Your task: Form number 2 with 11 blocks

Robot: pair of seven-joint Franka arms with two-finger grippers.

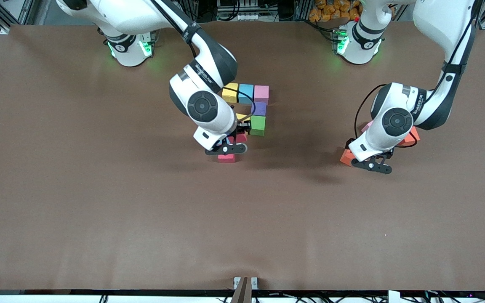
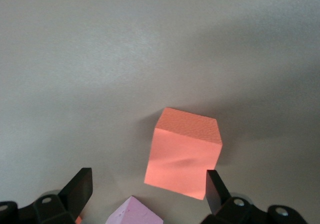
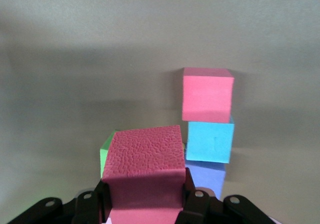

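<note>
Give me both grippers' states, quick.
Left gripper: open, empty, over an orange block.
Right gripper: shut on a red block.

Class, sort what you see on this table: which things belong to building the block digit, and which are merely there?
Belonging to the job:
- placed blocks: yellow, sky blue, pink, purple, green
- red block clamped in the right gripper
- orange block under the open left gripper

Merely there:
- brown table
</note>
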